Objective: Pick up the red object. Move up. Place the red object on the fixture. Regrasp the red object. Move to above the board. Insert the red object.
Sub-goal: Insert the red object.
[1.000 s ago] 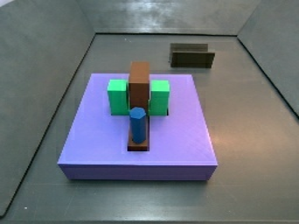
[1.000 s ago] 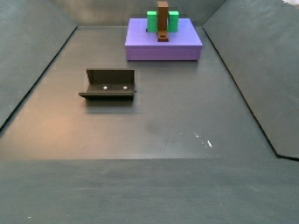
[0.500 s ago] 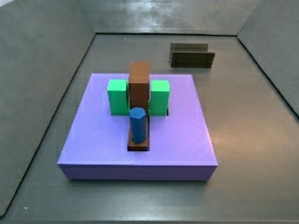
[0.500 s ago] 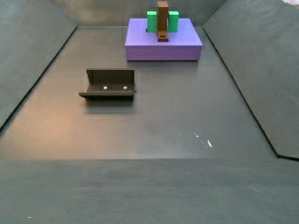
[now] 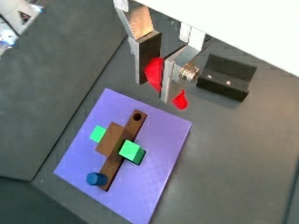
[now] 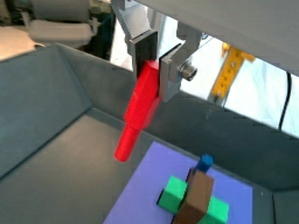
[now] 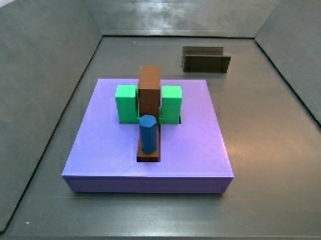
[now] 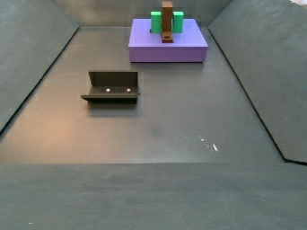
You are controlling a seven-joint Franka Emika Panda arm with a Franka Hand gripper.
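Seen only in both wrist views, gripper (image 6: 156, 63) high over the floor, closed on the red object (image 6: 138, 112), which hangs down from the fingers (image 5: 145, 39). Below, the board (image 5: 166, 136) with green blocks (image 5: 132, 152), brown bar (image 5: 121, 149) and blue peg (image 5: 93, 179). Farther, the fixture (image 5: 225, 75), empty on the floor.
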